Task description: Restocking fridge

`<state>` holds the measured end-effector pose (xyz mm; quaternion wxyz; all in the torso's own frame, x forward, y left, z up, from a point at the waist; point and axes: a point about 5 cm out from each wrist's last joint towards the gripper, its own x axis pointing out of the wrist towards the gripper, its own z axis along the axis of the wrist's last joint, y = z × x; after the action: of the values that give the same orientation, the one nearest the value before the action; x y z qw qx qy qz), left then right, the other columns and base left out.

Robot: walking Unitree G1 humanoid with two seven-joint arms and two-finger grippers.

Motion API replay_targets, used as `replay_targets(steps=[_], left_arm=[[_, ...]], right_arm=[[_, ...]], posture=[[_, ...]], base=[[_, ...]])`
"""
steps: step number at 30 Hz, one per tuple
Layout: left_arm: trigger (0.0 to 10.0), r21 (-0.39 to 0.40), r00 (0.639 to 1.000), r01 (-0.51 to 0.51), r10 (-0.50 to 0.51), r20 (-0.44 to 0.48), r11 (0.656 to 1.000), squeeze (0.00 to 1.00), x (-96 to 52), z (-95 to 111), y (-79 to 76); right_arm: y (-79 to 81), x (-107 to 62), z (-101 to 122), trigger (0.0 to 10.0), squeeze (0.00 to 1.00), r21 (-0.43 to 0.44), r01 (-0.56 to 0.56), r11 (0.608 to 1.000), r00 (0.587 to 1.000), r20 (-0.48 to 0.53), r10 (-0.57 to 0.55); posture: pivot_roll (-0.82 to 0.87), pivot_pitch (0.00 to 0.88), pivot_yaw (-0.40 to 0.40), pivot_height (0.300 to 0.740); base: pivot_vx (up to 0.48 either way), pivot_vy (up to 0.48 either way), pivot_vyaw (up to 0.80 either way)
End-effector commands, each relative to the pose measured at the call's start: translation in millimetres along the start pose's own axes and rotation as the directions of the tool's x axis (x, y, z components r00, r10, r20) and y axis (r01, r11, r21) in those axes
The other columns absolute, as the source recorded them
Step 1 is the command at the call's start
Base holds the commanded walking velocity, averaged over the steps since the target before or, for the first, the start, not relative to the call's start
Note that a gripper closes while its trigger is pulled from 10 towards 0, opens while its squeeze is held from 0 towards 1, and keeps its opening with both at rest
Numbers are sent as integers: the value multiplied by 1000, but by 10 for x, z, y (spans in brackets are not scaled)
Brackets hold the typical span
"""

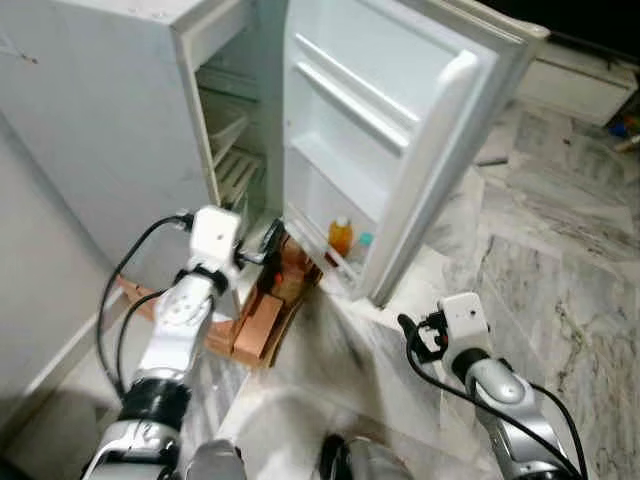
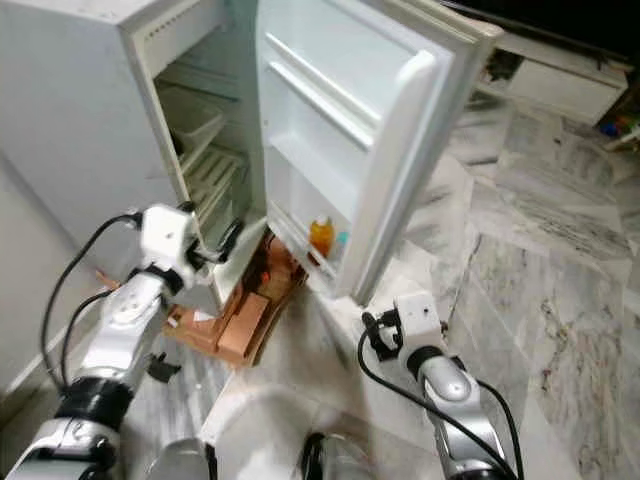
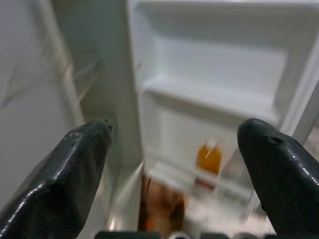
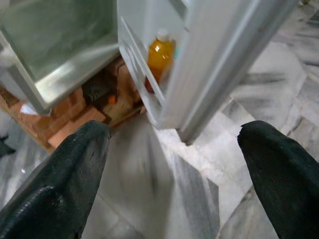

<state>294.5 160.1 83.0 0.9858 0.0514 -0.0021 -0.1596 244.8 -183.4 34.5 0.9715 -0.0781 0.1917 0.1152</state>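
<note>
Grey-veined marble floor fills the right and bottom of the head frames, and we face a small white fridge at upper left with its white door swung wide toward upper centre. Low in the door, at frame centre, the bottom rack carries an orange juice bottle with a white cap and something teal just beside it, too small to name. Under the fridge front sits a stack of reddish-brown bricks or blocks. Our left gripper is at centre left near the cabinet's lower edge, fingers spread wide and carrying nothing. Our right gripper hangs lower right over the floor by the door's outer edge, likewise spread wide with nothing in it. No new stock is in either, so we judge restocking hasn't begun. Risks as we see them: the left fingers could clip the cabinet edge or the bricks, and the right arm could bump the door and rattle the bottle.
</note>
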Motion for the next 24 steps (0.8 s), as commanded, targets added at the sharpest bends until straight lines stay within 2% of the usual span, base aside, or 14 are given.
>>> replay_targets(steps=[1,5,11,17,24], left_arm=[[10000,-19,1000,-13,13,-13,1000,0,-98,-26,-22],[10000,-37,996,-67,65,-57,997,0,-255,-138,10],[10000,-59,990,-114,108,-94,992,0,-336,-196,36],[10000,-60,988,-119,113,-105,991,0,-307,-204,37],[10000,-41,993,-48,43,-113,998,0,-181,-213,-81]], right_arm=[[-91,-37,-76,10000,0,-16,24,1000,999,-32,-25],[-79,-19,-61,10000,0,-30,11,1000,1000,-27,-12],[-77,-3,-63,10000,0,-50,8,999,1000,-25,-9],[-82,7,-54,10000,0,-49,13,999,1000,-21,-14],[-78,65,-23,10000,0,-30,19,999,1000,-11,-20]], posture=[[94,91,-94,740],[91,87,-102,740],[77,71,-113,740],[74,62,-111,740],[70,58,-102,740]], base=[[379,-289,-619],[390,-274,-462],[419,-123,0],[452,0,0],[461,0,-114]])
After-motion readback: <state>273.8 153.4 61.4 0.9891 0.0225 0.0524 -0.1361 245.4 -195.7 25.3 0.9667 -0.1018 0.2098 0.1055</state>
